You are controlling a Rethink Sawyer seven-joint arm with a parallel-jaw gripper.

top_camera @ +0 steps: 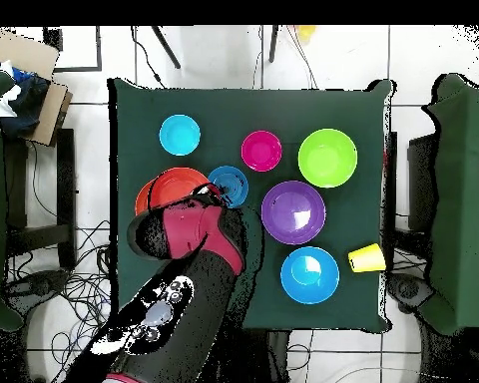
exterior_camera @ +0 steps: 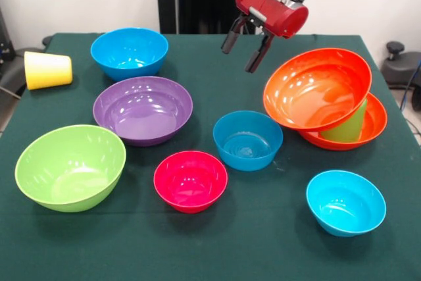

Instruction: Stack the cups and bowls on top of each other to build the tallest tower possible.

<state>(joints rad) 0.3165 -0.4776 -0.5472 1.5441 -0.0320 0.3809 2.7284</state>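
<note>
We find the tower (exterior_camera: 325, 100) just below the claw (exterior_camera: 246, 43), toward its right in the front view: a tilted orange bowl (exterior_camera: 316, 87) leaning on a green cup (exterior_camera: 348, 126) inside a second orange bowl (exterior_camera: 371, 126). The claw hangs released, grasping nothing, fingers apart.

Bench (exterior_camera: 217, 255) has a dark green cover. Directly on it, front view: yellow cup (exterior_camera: 47, 70) on its side at the left edge, blue bowl (exterior_camera: 129, 52) far left, purple bowl (exterior_camera: 143, 109) just in front of it, lime green bowl (exterior_camera: 70, 166) near-left. Pink-red bowl (exterior_camera: 190, 180) and second blue bowl (exterior_camera: 247, 139) mid-bench, close together. Small cyan bowl (exterior_camera: 345, 201) near-right. Lower orange bowl (exterior_camera: 375, 123) sits on the bench at right, carrying a light green cup (exterior_camera: 348, 126) and a tilted orange bowl (exterior_camera: 316, 88).
</note>
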